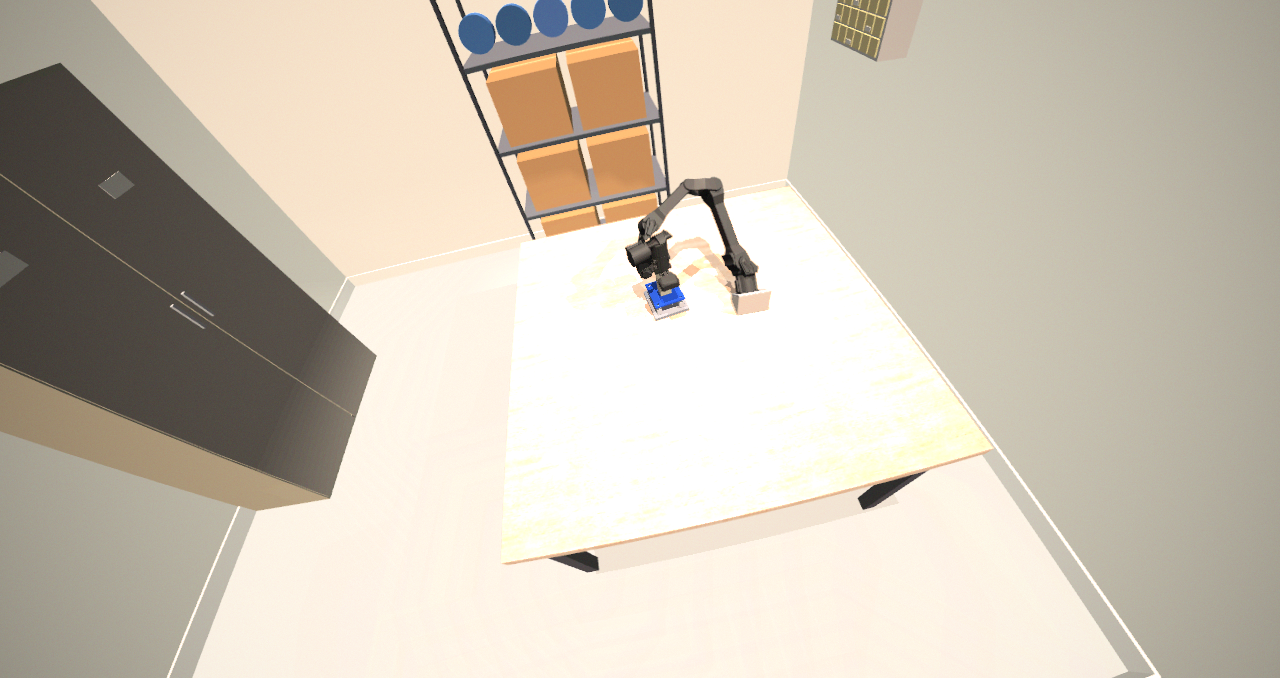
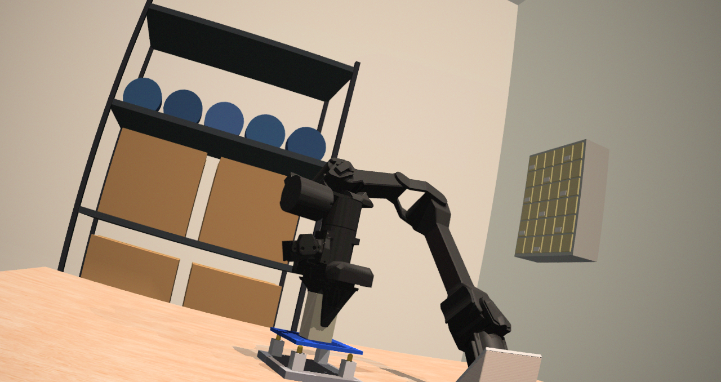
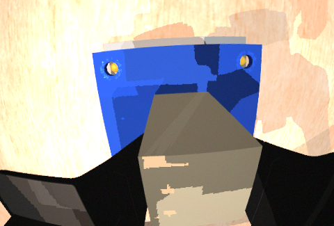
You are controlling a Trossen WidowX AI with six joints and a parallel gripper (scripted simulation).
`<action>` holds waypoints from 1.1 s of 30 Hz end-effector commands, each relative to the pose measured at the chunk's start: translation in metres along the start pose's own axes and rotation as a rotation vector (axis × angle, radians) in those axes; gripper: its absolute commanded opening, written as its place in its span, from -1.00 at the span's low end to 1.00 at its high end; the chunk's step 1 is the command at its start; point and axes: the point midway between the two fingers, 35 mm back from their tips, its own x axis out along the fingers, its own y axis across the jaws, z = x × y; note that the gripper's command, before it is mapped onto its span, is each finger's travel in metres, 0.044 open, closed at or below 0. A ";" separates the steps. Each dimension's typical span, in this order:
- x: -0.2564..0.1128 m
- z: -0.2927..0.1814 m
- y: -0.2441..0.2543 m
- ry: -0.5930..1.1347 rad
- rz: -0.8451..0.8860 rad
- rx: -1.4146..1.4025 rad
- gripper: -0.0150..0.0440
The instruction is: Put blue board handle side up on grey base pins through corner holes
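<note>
1. Blue board point(image 1: 655, 299) point(image 2: 345, 347) point(image 3: 177, 62) sits just above the grey base's point(image 1: 671, 314) point(image 2: 277, 367) point(image 3: 156, 42) posts, gold pins point(image 2: 299, 349) point(image 3: 113, 67) showing at two holes.
2. Jaws stand partly open, clamped on its square handle point(image 1: 665, 292) point(image 2: 311, 324) point(image 3: 200, 170), pointing down.
3. Rightward, the black arm point(image 1: 729, 226) point(image 2: 448, 253) arches up, then drops to its mount.

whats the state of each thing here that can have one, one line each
tool: shut on the handle
handle: upright, gripped
blue board: held just above the posts, handle side up
grey base: on the table, under the board
</note>
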 end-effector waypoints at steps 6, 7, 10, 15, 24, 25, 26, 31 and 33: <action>0.004 0.000 0.000 -0.001 -0.005 -0.006 -0.49; 0.003 0.000 0.000 0.000 0.000 0.000 -0.40; 0.003 0.000 0.000 0.000 0.000 0.000 -0.14; 0.003 0.000 0.000 0.000 0.000 0.000 0.31; -0.004 0.000 0.000 0.000 0.001 0.000 1.00; -0.008 0.001 0.001 0.000 0.001 0.000 1.00; -0.013 0.001 0.001 0.000 0.002 -0.001 1.00; -0.034 0.000 0.001 0.001 0.002 -0.002 1.00; -0.037 0.000 0.001 0.001 0.002 -0.002 1.00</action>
